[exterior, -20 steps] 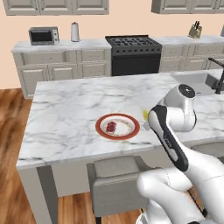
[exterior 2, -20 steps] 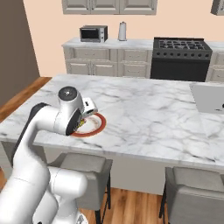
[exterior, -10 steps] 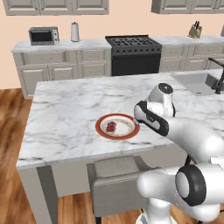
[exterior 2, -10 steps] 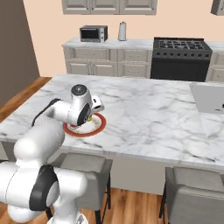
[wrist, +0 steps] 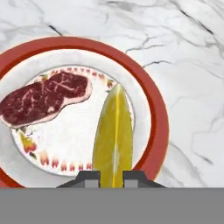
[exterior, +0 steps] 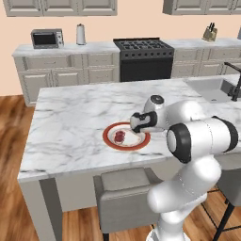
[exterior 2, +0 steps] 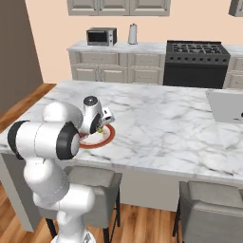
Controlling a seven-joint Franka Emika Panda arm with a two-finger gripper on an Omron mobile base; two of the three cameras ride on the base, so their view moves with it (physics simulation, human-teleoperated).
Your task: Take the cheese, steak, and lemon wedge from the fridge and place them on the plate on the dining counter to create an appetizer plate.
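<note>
On the dining counter (exterior: 70, 113) lies the plate (exterior: 109, 141), white with a red-brown rim (wrist: 153, 105). The dark red steak (wrist: 43, 100) rests flat on its left half, also seen as a small red patch (exterior: 120, 137). My gripper (wrist: 111, 177) hovers just above the plate's right half, shut on the pale yellow lemon wedge (wrist: 113, 135), which points away from the fingers over the plate. From the right base camera the gripper (exterior 2: 100, 126) hangs at the plate's far edge. The cheese and the fridge are out of view.
An inset sink (exterior: 214, 89) with a black faucet (exterior: 234, 82) sits at the counter's right end. Grey stools (exterior: 124, 183) stand under the near edge. Wall cabinets with a stove (exterior: 143, 59) and a microwave (exterior: 47, 38) line the back.
The arm has swung left from beside the plate to over it and lowered, still carrying the lemon wedge. The steak and the plate have not moved.
</note>
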